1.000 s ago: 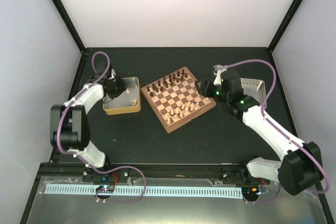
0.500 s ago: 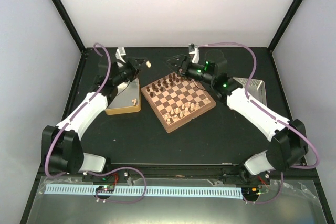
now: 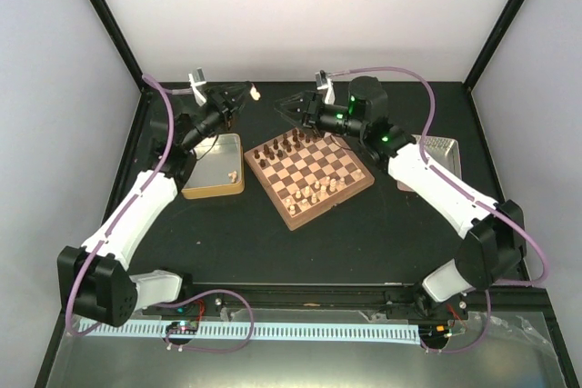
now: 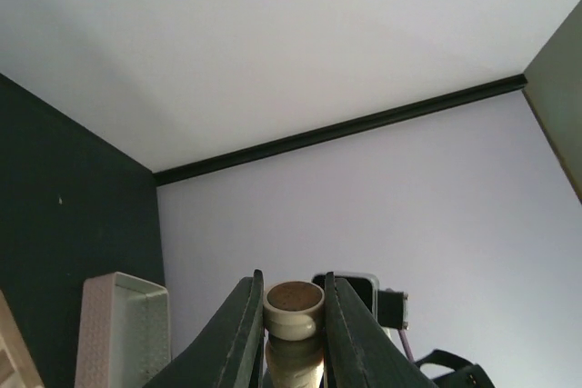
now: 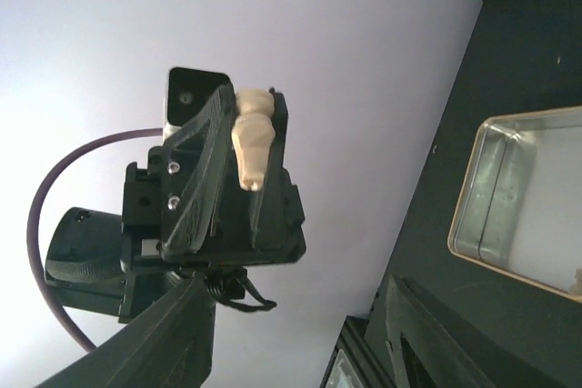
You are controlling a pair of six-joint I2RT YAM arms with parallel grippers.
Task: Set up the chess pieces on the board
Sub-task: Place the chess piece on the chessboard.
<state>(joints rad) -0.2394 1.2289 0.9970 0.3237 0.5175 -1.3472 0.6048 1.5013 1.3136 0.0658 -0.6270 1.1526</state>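
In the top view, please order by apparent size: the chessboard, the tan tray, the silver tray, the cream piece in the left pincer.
1. chessboard
2. tan tray and silver tray: unsure, since the left arm and the right arm each hide part of one
3. cream piece in the left pincer, clearly smallest

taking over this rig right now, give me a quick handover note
The left gripper is shut on a pale piece, raised beyond the far end of the tan tray.
The right gripper has its jaws open and empty, raised and facing the left one across a gap. A hand-over looks likely.
The board has dark pieces along its far-left side and pale pieces along its near-right side, too small to count.
A loose piece, also pale, lies in the tan tray.
Left to do: seat the held piece, then the loose piece, probably on the pale side.
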